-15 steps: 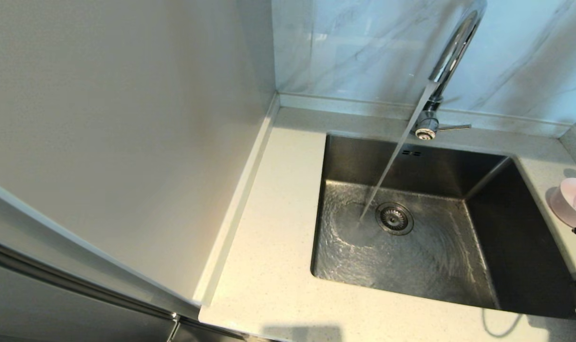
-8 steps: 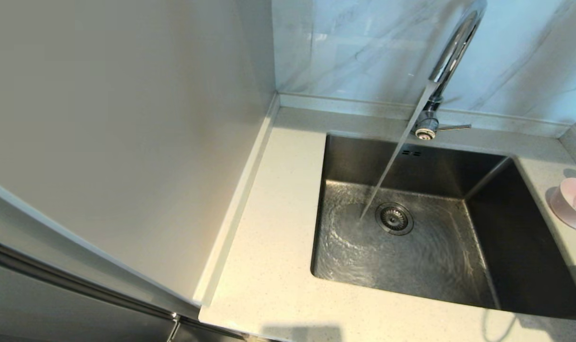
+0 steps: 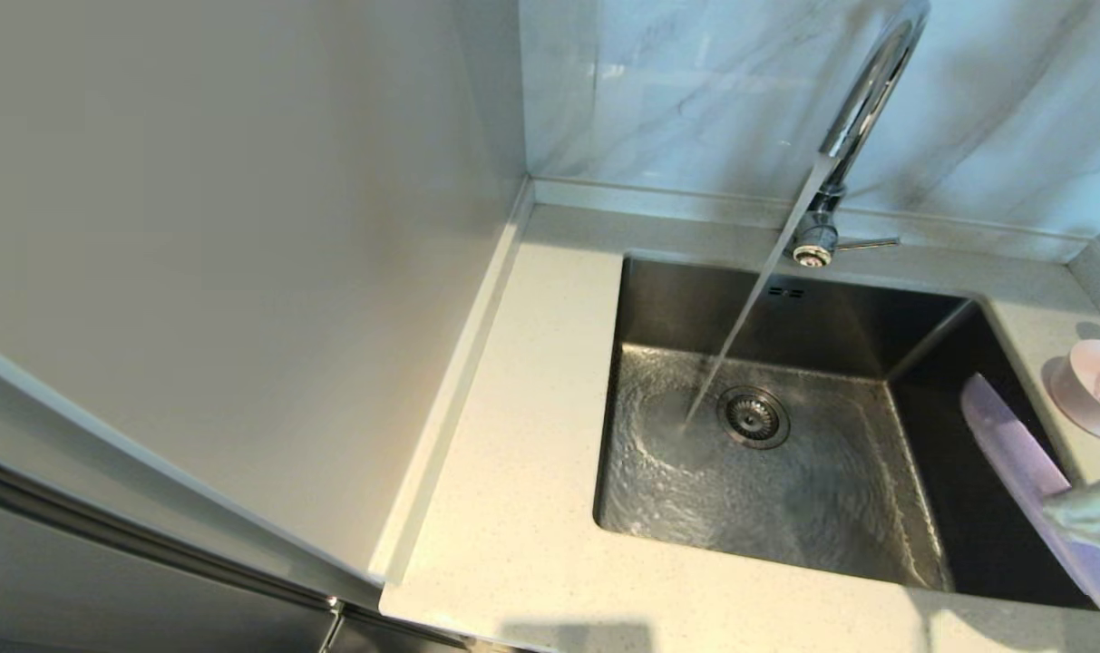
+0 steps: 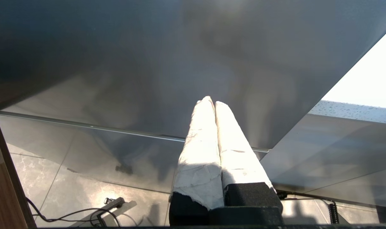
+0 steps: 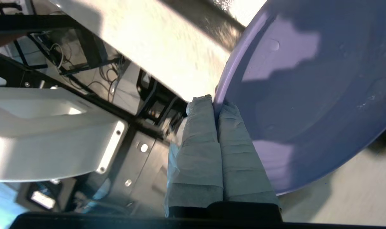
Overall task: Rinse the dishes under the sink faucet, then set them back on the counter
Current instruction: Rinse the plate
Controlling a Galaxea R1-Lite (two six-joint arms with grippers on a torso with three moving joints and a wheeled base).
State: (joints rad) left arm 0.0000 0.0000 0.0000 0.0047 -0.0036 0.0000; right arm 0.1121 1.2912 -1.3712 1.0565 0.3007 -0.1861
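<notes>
My right gripper (image 3: 1094,517) (image 5: 215,101) is shut on the rim of the lilac-pink plate (image 3: 1026,472) (image 5: 307,95), holding it tilted on edge over the right side of the sink (image 3: 676,308). Water runs from the sink faucet (image 3: 862,100) onto the basin floor left of the drain strainer (image 3: 753,417), well away from the plate. The pale pink bowl (image 3: 1085,381) stands on the counter (image 3: 531,490) at the right edge, with a thin metal utensil leaning in it. My left gripper (image 4: 211,102) is shut and empty, parked low beside a grey cabinet front, outside the head view.
A tall pale panel (image 3: 241,272) walls off the counter's left side. A marbled backsplash (image 3: 695,91) rises behind the faucet. The faucet's side lever (image 3: 867,243) points right. A strip of counter lies between the panel and the sink.
The plate and my right gripper have come into the head view from the right, now over the sink's right side. Half a second ago neither showed there. The water keeps running.
</notes>
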